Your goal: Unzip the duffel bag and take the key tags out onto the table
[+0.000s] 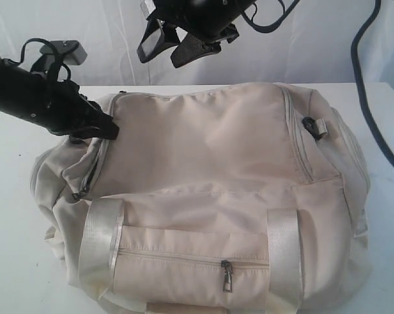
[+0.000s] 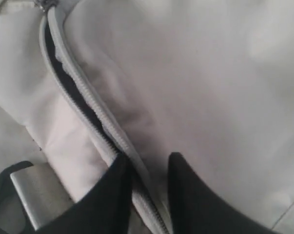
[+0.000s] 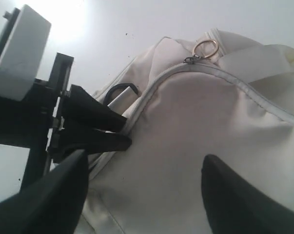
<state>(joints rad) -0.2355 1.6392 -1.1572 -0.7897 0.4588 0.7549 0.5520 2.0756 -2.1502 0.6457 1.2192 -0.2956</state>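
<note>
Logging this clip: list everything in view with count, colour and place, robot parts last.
duffel bag: one, cream-white, on the table, mid-view; main zip partly open on the view's left, dark inside
satin straps: two, shiny cream, across the bag's front
zipper pull: one, metal, front pocket
D-ring: one, black, bag's right end
key tags: none visible
table: one, white, under the bag
curtain: one, white, behind
cable: one, dark, right rear
left gripper: one, black, fingers astride the open zip
right gripper: one, black, open, above the bag's rear
</note>
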